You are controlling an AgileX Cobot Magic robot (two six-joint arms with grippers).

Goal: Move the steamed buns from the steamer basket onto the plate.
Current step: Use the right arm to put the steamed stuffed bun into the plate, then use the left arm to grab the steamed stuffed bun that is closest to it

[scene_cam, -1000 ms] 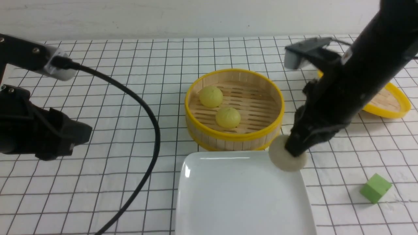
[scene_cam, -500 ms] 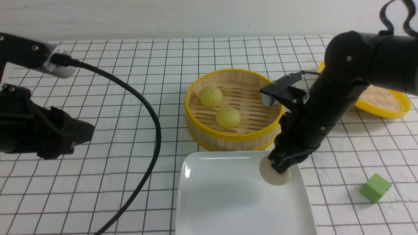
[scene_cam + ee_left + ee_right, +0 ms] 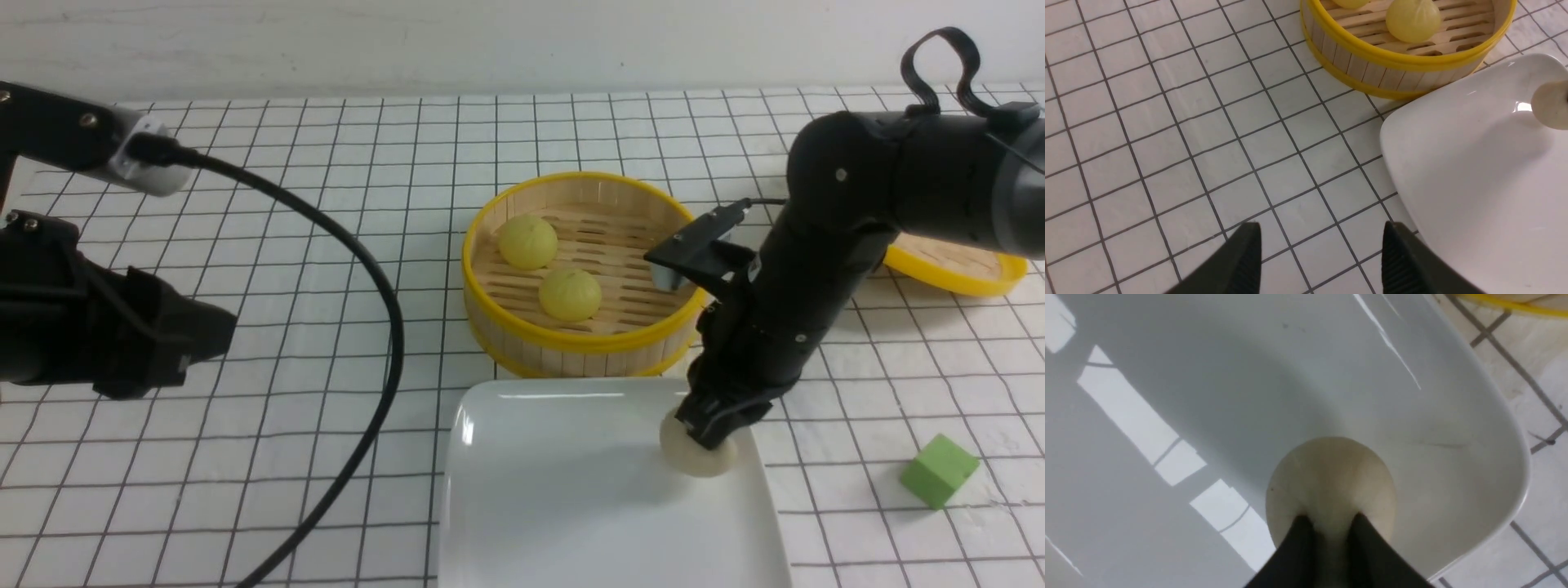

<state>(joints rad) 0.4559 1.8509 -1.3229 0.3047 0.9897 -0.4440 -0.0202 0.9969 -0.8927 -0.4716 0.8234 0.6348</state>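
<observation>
Pinching the beige bun point(image 3: 1331, 477), seemingly resting on the plate point(image 3: 1167, 355), the right claw point(image 3: 1329, 522) is nearly closed; left claw point(image 3: 1321, 228) wide open.

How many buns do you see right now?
3. Two yellow buns sit in the steamer basket; the beige bun is on the plate, pinched by the right gripper. None appear hidden.

Right jaws pinch bun point(image 3: 690, 459); left jaws gape.
</observation>
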